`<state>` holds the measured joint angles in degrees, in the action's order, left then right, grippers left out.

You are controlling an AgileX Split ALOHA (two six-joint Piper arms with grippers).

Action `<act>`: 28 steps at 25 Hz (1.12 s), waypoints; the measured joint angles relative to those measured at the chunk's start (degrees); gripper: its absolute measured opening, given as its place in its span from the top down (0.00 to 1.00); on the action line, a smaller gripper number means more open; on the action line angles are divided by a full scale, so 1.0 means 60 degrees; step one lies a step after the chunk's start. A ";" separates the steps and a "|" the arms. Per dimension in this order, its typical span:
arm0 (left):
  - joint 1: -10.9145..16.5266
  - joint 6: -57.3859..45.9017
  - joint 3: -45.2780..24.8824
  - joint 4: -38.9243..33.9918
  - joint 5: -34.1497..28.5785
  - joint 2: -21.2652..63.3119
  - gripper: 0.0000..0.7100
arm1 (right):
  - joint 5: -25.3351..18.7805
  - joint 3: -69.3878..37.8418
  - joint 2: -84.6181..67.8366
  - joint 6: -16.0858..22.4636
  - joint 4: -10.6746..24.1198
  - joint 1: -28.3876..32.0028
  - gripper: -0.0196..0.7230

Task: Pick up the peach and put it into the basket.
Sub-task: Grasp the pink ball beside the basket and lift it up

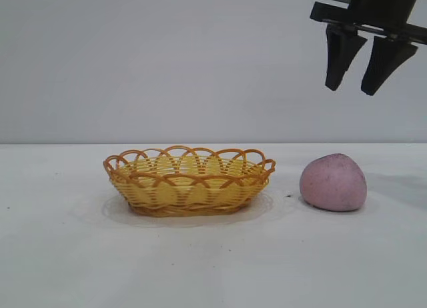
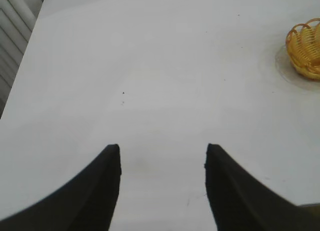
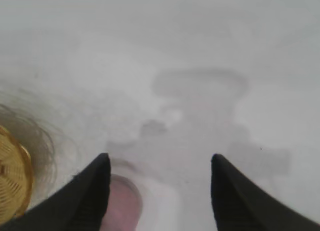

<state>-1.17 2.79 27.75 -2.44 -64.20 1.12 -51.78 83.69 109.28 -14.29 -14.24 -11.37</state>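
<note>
The pink-mauve peach [image 1: 333,183] sits on the white table to the right of the yellow woven basket [image 1: 189,179], apart from it. My right gripper [image 1: 352,89] hangs open and empty well above the peach, slightly to its right. In the right wrist view the peach [image 3: 122,206] shows partly behind one finger of the right gripper [image 3: 160,161], and the basket's edge [image 3: 12,181] is at the side. My left gripper [image 2: 162,151] is open and empty over bare table, far from the basket [image 2: 306,48]. It is out of the exterior view.
A white table [image 1: 213,268] with a plain grey wall behind. The basket is empty. A slatted edge [image 2: 12,26] shows at the table's border in the left wrist view.
</note>
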 joint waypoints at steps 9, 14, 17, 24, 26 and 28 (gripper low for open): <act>0.0000 0.0000 0.0000 0.0000 0.0000 0.0000 0.53 | -0.1876 0.0000 0.0000 0.0045 0.0215 -0.0222 0.41; 0.0000 0.0000 0.0000 0.0000 0.0000 0.0000 0.53 | -0.2088 0.0000 0.0000 0.0613 0.0683 -0.1113 0.41; 0.0000 0.0000 0.0000 0.0000 0.0000 0.0000 0.53 | -0.2172 0.0000 0.0000 0.1233 0.1112 -0.1647 0.44; 0.0000 0.0000 0.0000 0.0000 0.0000 0.0000 0.53 | -0.2086 0.0035 0.0357 0.1537 0.1199 -0.1908 0.44; 0.0000 0.0000 0.0000 0.0000 0.0000 0.0000 0.53 | -0.2062 0.0035 0.0733 0.1558 0.1199 -0.1908 0.44; 0.0000 0.0000 0.0000 0.0000 0.0000 0.0000 0.53 | -0.2023 0.0035 0.1050 0.1605 0.1199 -0.1908 0.44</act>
<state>-1.17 2.79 27.75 -2.44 -64.20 1.12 -63.92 83.90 115.59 -4.66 -7.04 -22.82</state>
